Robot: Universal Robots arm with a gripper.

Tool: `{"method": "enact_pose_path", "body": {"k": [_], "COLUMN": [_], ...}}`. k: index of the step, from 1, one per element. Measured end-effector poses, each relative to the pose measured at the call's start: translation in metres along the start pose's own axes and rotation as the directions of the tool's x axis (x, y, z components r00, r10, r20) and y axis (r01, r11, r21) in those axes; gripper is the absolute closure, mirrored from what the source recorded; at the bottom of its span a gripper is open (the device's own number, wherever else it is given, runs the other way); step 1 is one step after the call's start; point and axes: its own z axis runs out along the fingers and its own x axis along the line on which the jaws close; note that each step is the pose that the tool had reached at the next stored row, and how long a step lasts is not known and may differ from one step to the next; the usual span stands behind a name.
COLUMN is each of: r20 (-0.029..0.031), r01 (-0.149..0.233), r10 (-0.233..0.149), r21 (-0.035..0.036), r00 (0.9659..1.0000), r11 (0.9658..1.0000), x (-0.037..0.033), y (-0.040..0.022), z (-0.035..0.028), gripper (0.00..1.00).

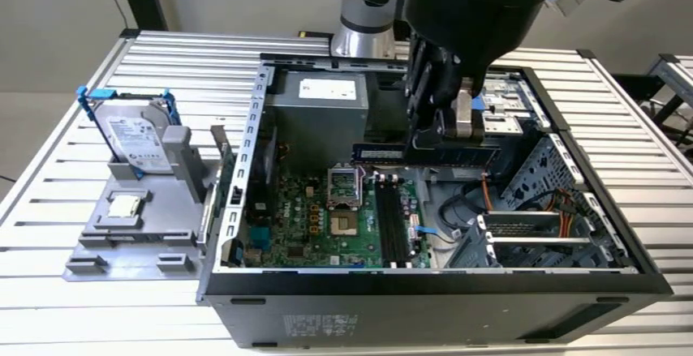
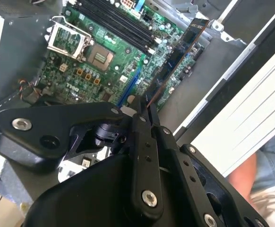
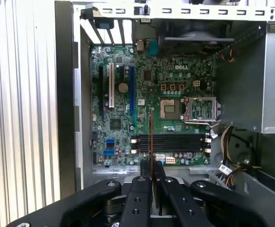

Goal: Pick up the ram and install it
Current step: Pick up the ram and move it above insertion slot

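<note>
light: bright, even | glare: white panel [image 2: 241,123] blown out | shadows: soft

Robotics lab: slotted aluminium bench [image 1: 195,52], opened computer case [image 1: 433,307].

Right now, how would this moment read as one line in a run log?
gripper: shut on ram | ram: held above motherboard in open case | black slots: empty, ram not seated

Slatted metal table [image 1: 44,178]: open computer case [image 1: 433,307] under claw [image 1: 446,139]; grey holder tray [image 1: 119,250] well apart, toward exterior view's left of claw.
</note>
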Motion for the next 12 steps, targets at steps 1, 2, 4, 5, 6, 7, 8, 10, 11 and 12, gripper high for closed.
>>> {"method": "enact_pose_path", "body": {"k": [1, 2, 4, 5, 6, 7, 8, 10, 11, 12], "r20": [-0.0003, -0.0004, -0.0001, 0.0000, -0.0003, -0.0001, -0.0002, 0.0000, -0.0002, -0.0001], "r01": [0.000, 0.000, 0.000, 0.000, 0.000, 0.000, 0.000, 0.000, 0.000, 0.000], "r10": [0.000, 0.000, 0.000, 0.000, 0.000, 0.000, 0.000, 0.000, 0.000, 0.000], "r21": [0.0000, 0.0001, 0.0002, 0.0003, 0.0004, 0.0008, 0.0010, 0.0015, 0.0017, 0.0018], "r00": [1.0000, 1.0000, 1.0000, 1.0000, 1.0000, 1.0000, 1.0000, 1.0000, 1.0000, 1.0000], "r11": [1.0000, 1.0000, 1.0000, 1.0000, 1.0000, 1.0000, 1.0000, 1.0000, 1.0000, 1.0000], "x": [-0.0006, -0.0020, -0.0073, -0.0103, -0.0130, -0.0156, -0.0183, -0.0244, -0.0276, -0.0312], "y": [0.0000, 0.0000, 0.0001, 0.0001, 0.0001, -0.0002, -0.0006, -0.0021, -0.0031, -0.0043], "z": [-0.0001, 0.0000, 0.0003, 0.0005, 0.0005, 0.0007, 0.0008, 0.0012, 0.0013, 0.0015], "gripper": [1.00, 1.00, 1.00, 1.00, 1.00, 1.00, 1.00, 1.00, 1.00, 1.00]}}
